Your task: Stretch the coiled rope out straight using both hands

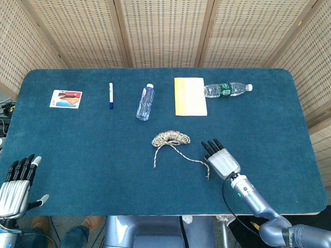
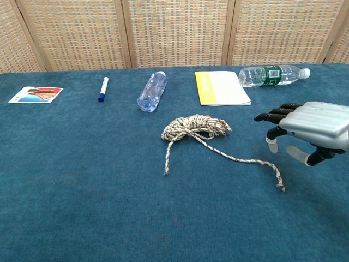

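The beige rope (image 1: 171, 138) (image 2: 196, 126) lies coiled in a small bundle mid-table, with one short tail (image 2: 168, 158) hanging toward the front and a longer tail (image 2: 248, 161) trailing to the right. My right hand (image 1: 221, 158) (image 2: 310, 130) hovers above and just right of the long tail's end, fingers apart, holding nothing. My left hand (image 1: 15, 183) rests at the table's front left corner, fingers spread and empty; it shows only in the head view.
Along the back stand a picture card (image 1: 65, 98), a blue-capped marker (image 1: 110, 95), a clear bottle (image 1: 145, 102), a yellow notepad (image 1: 190, 96) and a green-labelled bottle (image 1: 226, 89). Wicker screens close off the rear.
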You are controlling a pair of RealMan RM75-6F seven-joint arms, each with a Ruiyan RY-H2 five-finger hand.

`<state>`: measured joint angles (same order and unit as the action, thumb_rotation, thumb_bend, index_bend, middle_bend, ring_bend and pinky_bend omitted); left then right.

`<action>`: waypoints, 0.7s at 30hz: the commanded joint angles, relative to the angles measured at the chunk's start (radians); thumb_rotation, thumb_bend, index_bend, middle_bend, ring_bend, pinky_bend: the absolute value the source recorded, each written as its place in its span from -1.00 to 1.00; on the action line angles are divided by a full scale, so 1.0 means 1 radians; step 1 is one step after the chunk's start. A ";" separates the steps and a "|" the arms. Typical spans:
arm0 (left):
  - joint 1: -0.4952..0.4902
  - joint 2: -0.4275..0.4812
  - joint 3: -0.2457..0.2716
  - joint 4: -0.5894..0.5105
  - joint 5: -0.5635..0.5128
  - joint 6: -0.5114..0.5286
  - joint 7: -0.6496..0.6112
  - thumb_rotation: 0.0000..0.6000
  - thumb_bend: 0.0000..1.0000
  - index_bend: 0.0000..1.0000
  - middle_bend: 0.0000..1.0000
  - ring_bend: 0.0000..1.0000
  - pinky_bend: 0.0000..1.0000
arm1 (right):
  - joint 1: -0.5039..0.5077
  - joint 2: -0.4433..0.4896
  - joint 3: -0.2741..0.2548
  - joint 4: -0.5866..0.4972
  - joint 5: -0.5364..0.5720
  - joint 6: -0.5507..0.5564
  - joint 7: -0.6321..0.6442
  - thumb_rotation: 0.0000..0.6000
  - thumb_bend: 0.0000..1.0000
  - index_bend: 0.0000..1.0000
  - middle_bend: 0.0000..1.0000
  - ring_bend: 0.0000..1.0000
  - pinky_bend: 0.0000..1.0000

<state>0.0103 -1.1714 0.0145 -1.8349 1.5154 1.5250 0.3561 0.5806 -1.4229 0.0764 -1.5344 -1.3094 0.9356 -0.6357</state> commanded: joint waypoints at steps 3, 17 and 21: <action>0.000 -0.001 0.001 0.001 0.001 0.001 0.001 1.00 -1.00 -1.00 -1.00 -1.00 -1.00 | -0.011 -0.051 0.036 -0.006 0.073 0.032 0.056 1.00 -0.35 -0.21 -1.00 -1.00 -1.00; -0.002 0.001 0.000 0.003 -0.006 -0.002 -0.003 1.00 -1.00 -1.00 -1.00 -1.00 -1.00 | 0.006 -0.185 0.096 0.014 0.271 0.076 0.060 1.00 -0.34 -0.06 -1.00 -1.00 -1.00; -0.003 0.003 0.000 0.002 -0.005 -0.002 -0.008 1.00 -1.00 -1.00 -1.00 -1.00 -1.00 | 0.018 -0.224 0.110 0.031 0.318 0.092 0.036 1.00 -0.34 -0.06 -1.00 -1.00 -1.00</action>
<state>0.0077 -1.1684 0.0146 -1.8332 1.5101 1.5230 0.3489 0.5924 -1.6335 0.1802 -1.5120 -1.0033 1.0191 -0.5873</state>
